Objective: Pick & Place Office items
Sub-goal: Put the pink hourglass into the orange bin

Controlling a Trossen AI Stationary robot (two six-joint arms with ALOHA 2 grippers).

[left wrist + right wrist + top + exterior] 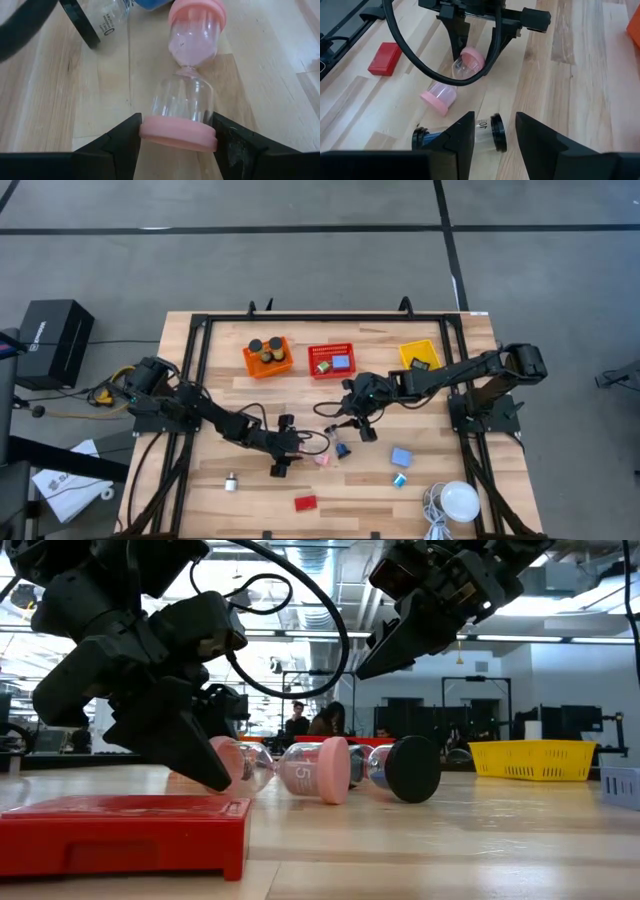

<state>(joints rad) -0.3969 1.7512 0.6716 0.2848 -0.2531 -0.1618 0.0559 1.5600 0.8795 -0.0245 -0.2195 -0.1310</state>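
Observation:
A pink-capped sand timer (192, 65) lies on its side on the wood (322, 460) (310, 768). My left gripper (175, 122) (290, 448) is low at the table and shut on one of its caps. A black-capped sand timer (485, 132) (342, 448) (405, 768) lies on its side just beyond the pink one. My right gripper (492, 125) (352, 425) (385, 650) hangs open in the air above it, touching nothing. A flat red rectangle (305, 503) (120, 825) lies near the table's near edge. My left gripper pinches the pink timer's end cap (177, 137) between its two fingers, one finger (125, 142) on each side of the cap's rim. It comes slanting down from the table's left, in line with the timer. The timer lies on the table, its other cap (437, 97) pointing away.
Orange basket (267, 357), red basket (331, 361) and yellow basket (420, 357) stand along the far side. A blue block (401, 456), a small cyan piece (399, 480), a small pale cylinder (231, 481) and a white dome with cable (460, 500) lie nearer.

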